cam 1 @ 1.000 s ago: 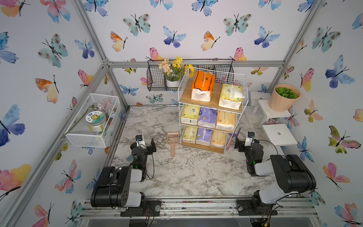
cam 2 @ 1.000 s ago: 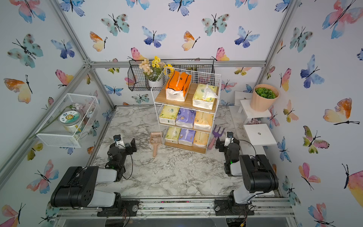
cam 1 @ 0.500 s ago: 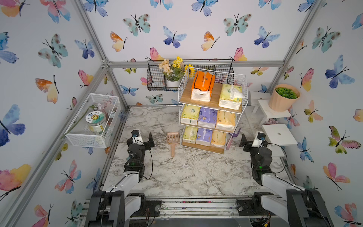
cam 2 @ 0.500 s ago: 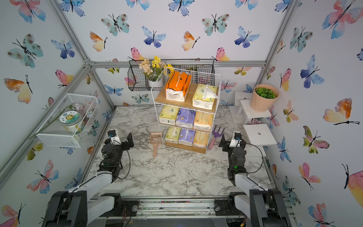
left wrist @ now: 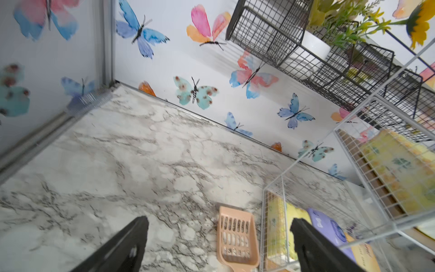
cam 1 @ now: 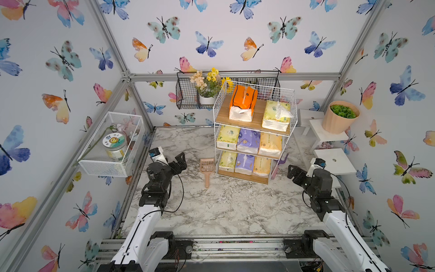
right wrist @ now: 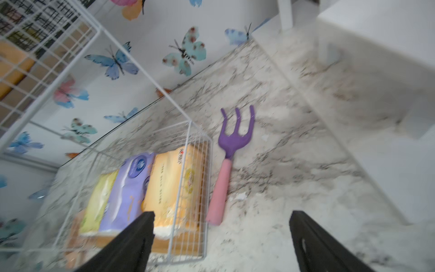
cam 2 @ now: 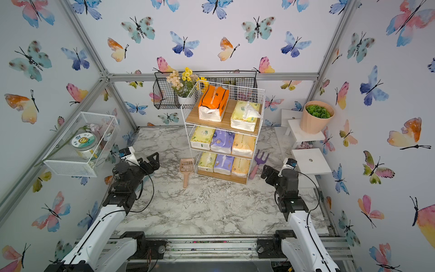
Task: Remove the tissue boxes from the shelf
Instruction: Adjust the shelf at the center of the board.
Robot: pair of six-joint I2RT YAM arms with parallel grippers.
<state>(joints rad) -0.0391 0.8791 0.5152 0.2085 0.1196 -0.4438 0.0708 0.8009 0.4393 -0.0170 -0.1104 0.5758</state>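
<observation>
Marble-patterned tabletop (cam 1: 223, 207) lies inside a booth papered with butterflies. We count one shelf (cam 1: 258, 116) with three tiers, standing toward 12 o'clock on the table, and eight tissue packs (cam 1: 270, 143) on it: three yellow-green packs (cam 1: 227, 140), two purple packs (cam 1: 248, 141), two light orange ones and one bright orange pack (cam 1: 243, 100).

The top tier holds the bright orange pack at its 9 o'clock end and a yellow-green one at 3 o'clock. The middle and bottom tiers each run yellow-green, purple, light orange from 9 to 3 o'clock.

We see two grippers. The left gripper (cam 1: 182, 161) hangs at the shelf's 9 o'clock, well apart from it, jaws spread wide and holding nothing. The right gripper (cam 1: 292, 170) sits at the shelf's 3 o'clock, near the bottom tier, jaws also wide and empty.

Between the left gripper and the shelf lies one peach scoop (cam 1: 207, 166). One purple rake (cam 2: 259, 160) with a pink handle lies just beside the shelf on the right gripper's side. Wire side panels stand between each gripper and the packs. One black wire basket (cam 1: 188, 94) hangs at 12 o'clock, one white mesh basket (cam 1: 101, 167) at 9 o'clock, and one plant pot (cam 1: 336, 122) stands at 2 o'clock.
</observation>
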